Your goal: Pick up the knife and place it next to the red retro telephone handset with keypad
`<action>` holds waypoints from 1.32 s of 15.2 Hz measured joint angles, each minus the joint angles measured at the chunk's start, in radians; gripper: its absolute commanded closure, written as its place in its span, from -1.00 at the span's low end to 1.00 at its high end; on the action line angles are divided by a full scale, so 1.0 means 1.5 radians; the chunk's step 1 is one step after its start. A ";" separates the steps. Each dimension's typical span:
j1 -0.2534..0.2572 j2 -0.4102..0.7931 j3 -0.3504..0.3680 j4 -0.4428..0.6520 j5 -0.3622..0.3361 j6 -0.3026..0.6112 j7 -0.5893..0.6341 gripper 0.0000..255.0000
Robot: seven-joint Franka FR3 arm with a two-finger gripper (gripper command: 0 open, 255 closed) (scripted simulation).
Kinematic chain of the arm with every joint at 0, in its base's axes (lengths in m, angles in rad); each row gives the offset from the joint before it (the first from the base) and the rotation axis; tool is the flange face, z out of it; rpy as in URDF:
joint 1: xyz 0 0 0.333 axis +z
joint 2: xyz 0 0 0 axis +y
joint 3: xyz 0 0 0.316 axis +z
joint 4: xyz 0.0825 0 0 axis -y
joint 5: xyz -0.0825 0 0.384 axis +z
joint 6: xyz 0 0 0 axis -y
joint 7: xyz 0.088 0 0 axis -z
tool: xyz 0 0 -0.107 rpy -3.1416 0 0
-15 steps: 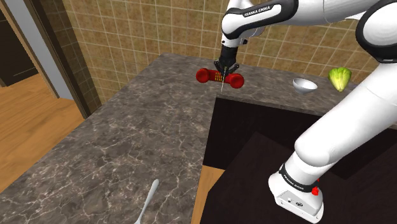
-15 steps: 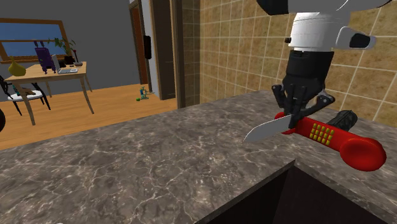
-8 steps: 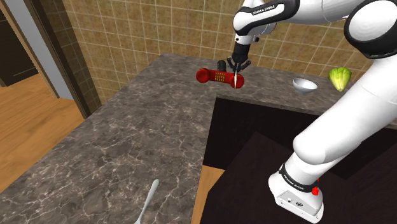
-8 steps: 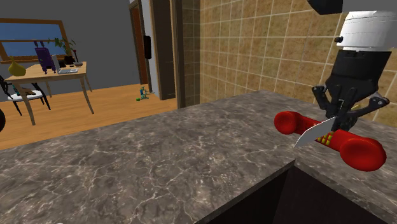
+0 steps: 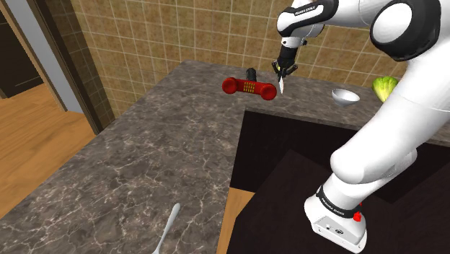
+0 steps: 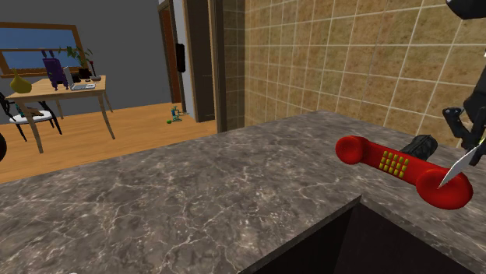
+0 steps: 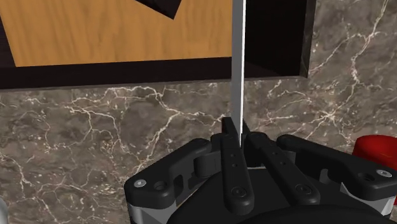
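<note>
Pincer [image 7: 238, 135] closure on the knife [image 7: 241, 63] is plain in the wrist view: the knife is clasped between the two black fingers, and its blade is seen edge-on as a thin pale line running straight out beyond the fingertips. In the shoulder view the blade is pointed down from the pincer toward the marbled counter [image 5: 144, 166]. Whether the tip touches the stone cannot be told.

The red handset [image 5: 249, 87] is laid flat on the counter just beside and below the pincer, with one round end nearest the blade. In the second exterior view the blade tip is drawn over that round end; contact between them cannot be judged. A small black object [image 5: 251, 73] is set close behind the handset, on the side toward the wall.

On the pincer's other side, a white bowl [image 5: 345, 96] is placed near, and a green leafy vegetable [image 5: 385, 88] beyond it. A pale spoon [image 5: 167, 227] is found well apart from the pincer, at the counter's near edge.
</note>
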 measured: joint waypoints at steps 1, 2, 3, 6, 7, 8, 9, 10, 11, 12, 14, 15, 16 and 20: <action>-0.008 0.006 -0.007 0.009 0.001 -0.003 -0.015 1.00; -0.014 0.018 -0.013 0.024 0.002 -0.006 -0.027 1.00; -0.021 0.034 -0.019 0.041 0.005 -0.008 -0.040 1.00; -0.048 0.079 -0.039 0.100 0.014 -0.024 -0.090 1.00; -0.056 0.095 -0.044 0.120 0.017 -0.028 -0.103 1.00; -0.064 0.110 -0.049 0.140 0.021 -0.033 -0.116 1.00; -0.073 0.129 -0.053 0.164 0.025 -0.039 -0.130 1.00; -0.082 0.144 -0.058 0.186 0.029 -0.046 -0.144 1.00; -0.091 0.161 -0.062 0.212 0.033 -0.056 -0.157 1.00; -0.102 0.177 -0.066 0.238 0.037 -0.066 -0.171 1.00; -0.120 0.217 -0.071 0.290 0.047 -0.080 -0.193 1.00; -0.124 0.226 -0.072 0.294 0.049 -0.075 -0.198 1.00; -0.125 0.230 -0.072 0.290 0.050 -0.068 -0.200 1.00; -0.124 0.233 -0.071 0.259 0.052 -0.033 -0.202 1.00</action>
